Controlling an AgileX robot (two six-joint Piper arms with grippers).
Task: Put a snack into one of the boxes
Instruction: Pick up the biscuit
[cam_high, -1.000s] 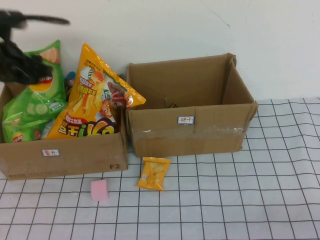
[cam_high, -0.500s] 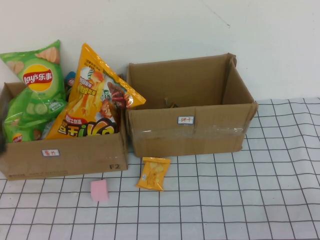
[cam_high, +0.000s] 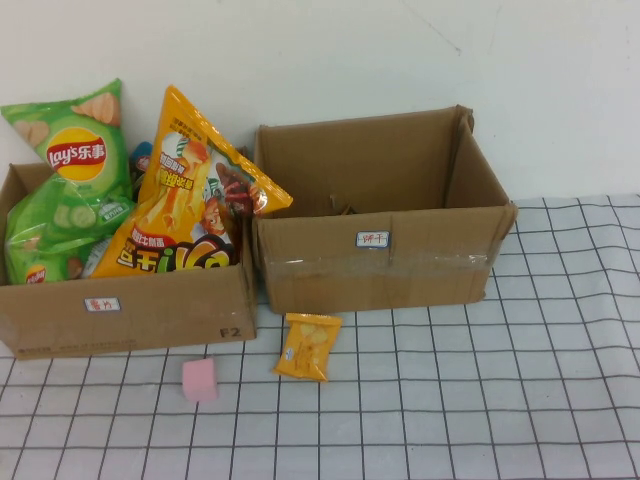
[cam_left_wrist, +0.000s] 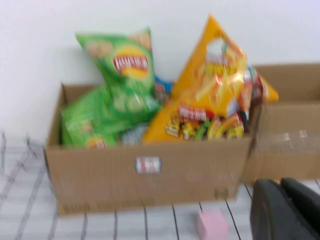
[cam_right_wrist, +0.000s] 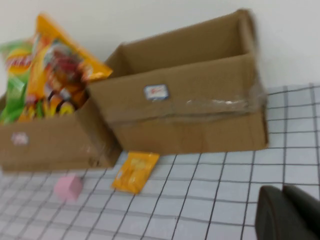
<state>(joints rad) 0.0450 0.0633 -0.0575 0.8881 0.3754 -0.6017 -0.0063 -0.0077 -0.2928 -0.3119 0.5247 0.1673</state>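
A small yellow snack packet (cam_high: 307, 346) lies flat on the grid cloth in front of the two boxes; it also shows in the right wrist view (cam_right_wrist: 135, 171). The left cardboard box (cam_high: 130, 310) holds a green Lay's bag (cam_high: 75, 150) and a large yellow chip bag (cam_high: 190, 200). The right cardboard box (cam_high: 380, 270) is open and looks almost empty. Neither arm shows in the high view. My left gripper (cam_left_wrist: 280, 184) is shut and empty, high in front of the left box (cam_left_wrist: 150, 175). My right gripper (cam_right_wrist: 283, 190) is shut and empty, above the cloth in front of the right box (cam_right_wrist: 190, 110).
A pink cube (cam_high: 200, 380) sits on the cloth in front of the left box, left of the packet; it also shows in the left wrist view (cam_left_wrist: 211, 224) and the right wrist view (cam_right_wrist: 68, 187). A white wall stands behind the boxes.
My left arm, over the left box's far left a second ago, has pulled back out of the high view. The green Lay's bag now shows uncovered. The packet and cube have not moved.
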